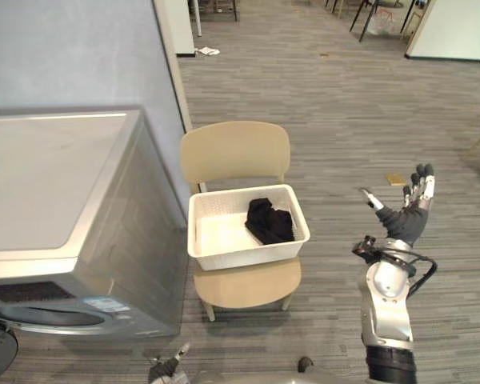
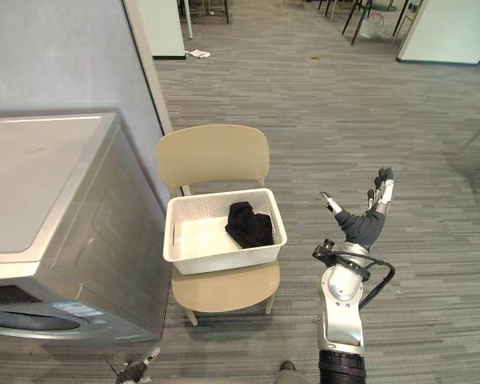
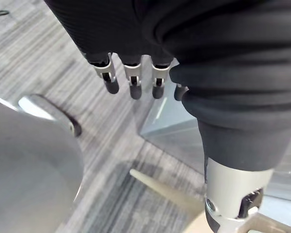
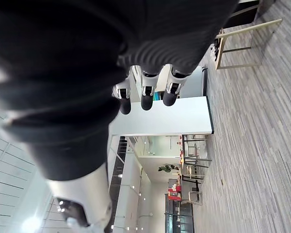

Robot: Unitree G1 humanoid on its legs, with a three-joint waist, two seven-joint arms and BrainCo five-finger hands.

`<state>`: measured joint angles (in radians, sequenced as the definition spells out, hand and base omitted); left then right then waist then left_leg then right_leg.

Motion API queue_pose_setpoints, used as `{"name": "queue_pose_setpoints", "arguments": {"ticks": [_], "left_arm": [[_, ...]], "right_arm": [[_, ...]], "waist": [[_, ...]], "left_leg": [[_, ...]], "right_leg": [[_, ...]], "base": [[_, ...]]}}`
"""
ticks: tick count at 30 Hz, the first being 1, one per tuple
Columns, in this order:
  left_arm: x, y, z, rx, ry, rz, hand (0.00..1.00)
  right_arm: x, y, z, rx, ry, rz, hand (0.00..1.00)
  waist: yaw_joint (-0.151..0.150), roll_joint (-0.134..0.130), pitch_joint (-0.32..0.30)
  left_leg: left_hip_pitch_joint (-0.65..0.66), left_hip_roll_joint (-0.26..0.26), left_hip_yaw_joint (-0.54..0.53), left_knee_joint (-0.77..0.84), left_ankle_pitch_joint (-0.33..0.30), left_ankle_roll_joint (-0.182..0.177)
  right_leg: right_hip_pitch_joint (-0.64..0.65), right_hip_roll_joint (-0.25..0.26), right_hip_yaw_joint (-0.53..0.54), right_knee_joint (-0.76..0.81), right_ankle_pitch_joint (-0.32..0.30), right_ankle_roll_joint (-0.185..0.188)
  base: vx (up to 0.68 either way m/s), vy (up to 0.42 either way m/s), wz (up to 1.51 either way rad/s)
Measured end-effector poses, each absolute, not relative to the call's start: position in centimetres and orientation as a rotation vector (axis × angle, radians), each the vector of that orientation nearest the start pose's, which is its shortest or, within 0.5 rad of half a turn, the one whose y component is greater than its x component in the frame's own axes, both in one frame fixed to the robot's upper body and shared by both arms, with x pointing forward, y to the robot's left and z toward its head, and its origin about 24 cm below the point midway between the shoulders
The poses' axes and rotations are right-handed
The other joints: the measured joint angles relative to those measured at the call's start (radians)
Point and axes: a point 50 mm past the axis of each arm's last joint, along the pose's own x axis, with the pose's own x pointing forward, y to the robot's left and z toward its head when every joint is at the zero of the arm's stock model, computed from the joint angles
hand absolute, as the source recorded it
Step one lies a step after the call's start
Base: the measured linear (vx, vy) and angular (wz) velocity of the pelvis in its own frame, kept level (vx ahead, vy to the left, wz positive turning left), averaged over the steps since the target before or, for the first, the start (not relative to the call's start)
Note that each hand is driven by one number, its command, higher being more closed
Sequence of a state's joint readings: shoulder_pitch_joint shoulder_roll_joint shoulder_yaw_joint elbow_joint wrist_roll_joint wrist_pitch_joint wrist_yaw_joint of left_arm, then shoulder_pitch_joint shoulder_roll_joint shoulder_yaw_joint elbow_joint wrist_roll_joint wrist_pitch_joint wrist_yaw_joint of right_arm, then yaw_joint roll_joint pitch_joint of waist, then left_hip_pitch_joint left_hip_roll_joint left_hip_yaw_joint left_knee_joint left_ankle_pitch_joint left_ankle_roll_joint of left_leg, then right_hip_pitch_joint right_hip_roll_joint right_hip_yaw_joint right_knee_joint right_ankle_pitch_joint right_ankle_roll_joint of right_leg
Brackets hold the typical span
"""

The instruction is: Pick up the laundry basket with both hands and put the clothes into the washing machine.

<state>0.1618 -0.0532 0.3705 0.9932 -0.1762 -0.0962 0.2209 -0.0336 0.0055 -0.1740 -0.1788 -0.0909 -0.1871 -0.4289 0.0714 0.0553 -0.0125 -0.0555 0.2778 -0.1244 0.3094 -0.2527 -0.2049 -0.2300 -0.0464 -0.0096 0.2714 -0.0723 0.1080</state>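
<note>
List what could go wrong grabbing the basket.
1. The right hand is raised wide of the laundry basket, the left hand low; uneven grips could tip it, and the clothes lie to one side.
2. The washing machine stands close beside the chair and could crowd the left hand.

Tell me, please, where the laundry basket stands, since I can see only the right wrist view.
Observer: The white perforated plastic laundry basket stands on the seat of a beige chair, beside the grey washing machine.
Operator: Is anything inside it?
Observer: One black garment lies in its right half.
Operator: Where is my right hand relative to it?
Observer: The right hand is raised to the basket's right, fingers straight, apart from it, holding nothing.
</note>
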Motion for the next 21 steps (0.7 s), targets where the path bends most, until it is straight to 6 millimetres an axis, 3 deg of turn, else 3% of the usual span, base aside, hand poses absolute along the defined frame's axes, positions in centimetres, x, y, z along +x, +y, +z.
{"name": "queue_pose_setpoints", "arguments": {"ticks": [1,3,4,6,8,9,10,13,16,18,21], "left_arm": [[6.3,19.7,-16.3,-0.258,1.059,0.709,0.0],[6.1,20.0,-16.2,-0.272,1.052,0.733,0.0],[6.5,20.2,-16.1,-0.266,1.039,0.728,0.0],[6.7,20.2,-16.1,-0.265,1.034,0.722,0.0],[6.8,20.2,-16.1,-0.259,1.03,0.718,0.0],[6.7,20.5,-16.0,-0.254,1.03,0.722,0.0],[6.8,21.5,-15.8,-0.224,1.018,0.723,0.0],[6.7,22.3,-15.7,-0.187,1.02,0.711,0.0],[7.3,22.0,-15.6,-0.176,1.01,0.65,0.0],[8.3,21.8,-15.3,-0.187,0.973,0.625,0.0],[10.5,21.8,-14.6,-0.203,0.889,0.6,0.0]], "right_arm": [[24.0,-20.8,10.8,-0.037,-0.411,-0.591,0.0],[24.1,-21.4,10.8,-0.068,-0.41,-0.58,0.0],[24.3,-21.6,11.1,-0.091,-0.419,-0.567,0.0],[25.6,-22.2,11.3,-0.144,-0.414,-0.533,0.0],[27.9,-23.7,10.9,-0.24,-0.349,-0.5,0.0],[28.3,-23.9,10.7,-0.255,-0.321,-0.492,0.0],[29.4,-24.0,10.2,-0.282,-0.267,-0.455,0.0],[30.8,-22.9,9.2,-0.324,-0.193,-0.34,0.0],[32.5,-23.4,7.7,-0.35,-0.076,-0.288,0.0],[34.2,-23.9,8.5,-0.407,-0.044,-0.269,0.0],[36.4,-25.7,11.8,-0.517,-0.05,-0.291,0.0]], "waist": [[-0.001,-0.005,0.004],[-0.001,-0.032,0.014],[-0.001,-0.05,0.021],[0.0,-0.054,0.025],[0.003,-0.044,0.028],[0.01,-0.045,0.029],[0.032,-0.068,0.048],[0.053,-0.102,0.079],[0.059,-0.094,0.097],[0.059,-0.081,0.137],[0.073,-0.083,0.216]], "left_leg": [[-0.004,0.015,-0.02,0.006,0.033,0.007],[-0.024,0.021,-0.004,0.036,0.107,0.051],[-0.051,0.02,0.035,0.065,0.137,0.075],[-0.101,0.017,0.14,0.093,0.121,0.089],[-0.137,-0.019,0.311,0.001,0.144,0.123],[-0.131,-0.018,0.332,-0.027,0.142,0.115],[-0.115,-0.049,0.326,-0.093,0.178,0.093],[-0.138,-0.082,0.31,-0.13,0.209,0.106],[-0.166,-0.127,0.281,-0.162,0.235,0.124],[-0.186,-0.141,0.264,-0.162,0.245,0.136],[-0.226,-0.144,0.25,-0.167,0.268,0.142]], "right_leg": [[0.025,0.013,-0.029,-0.015,-0.001,-0.014],[0.083,0.01,-0.081,-0.044,-0.004,-0.02],[0.127,-0.002,-0.124,-0.078,-0.01,-0.042],[0.161,-0.02,-0.182,-0.12,-0.004,-0.06],[0.168,-0.041,-0.262,-0.143,0.006,-0.051],[0.168,-0.041,-0.271,-0.151,0.007,-0.047],[0.175,-0.055,-0.283,-0.183,0.031,-0.036],[0.178,-0.076,-0.322,-0.232,0.059,-0.02],[0.177,-0.102,-0.364,-0.262,0.081,-0.004],[0.174,-0.109,-0.379,-0.278,0.1,0.001],[0.149,-0.107,-0.4,-0.298,0.13,-0.003]], "base": [[0.16,-0.354,0.65],[0.11,-0.316,0.84],[0.09,-0.263,1.09],[0.03,-0.095,1.05],[-0.05,0.041,0.98],[-0.03,0.081,0.75],[-0.03,0.085,0.33],[-0.03,0.082,0.39],[-0.01,0.114,0.44],[-0.04,0.063,0.21],[-0.09,0.053,0.14]]}}
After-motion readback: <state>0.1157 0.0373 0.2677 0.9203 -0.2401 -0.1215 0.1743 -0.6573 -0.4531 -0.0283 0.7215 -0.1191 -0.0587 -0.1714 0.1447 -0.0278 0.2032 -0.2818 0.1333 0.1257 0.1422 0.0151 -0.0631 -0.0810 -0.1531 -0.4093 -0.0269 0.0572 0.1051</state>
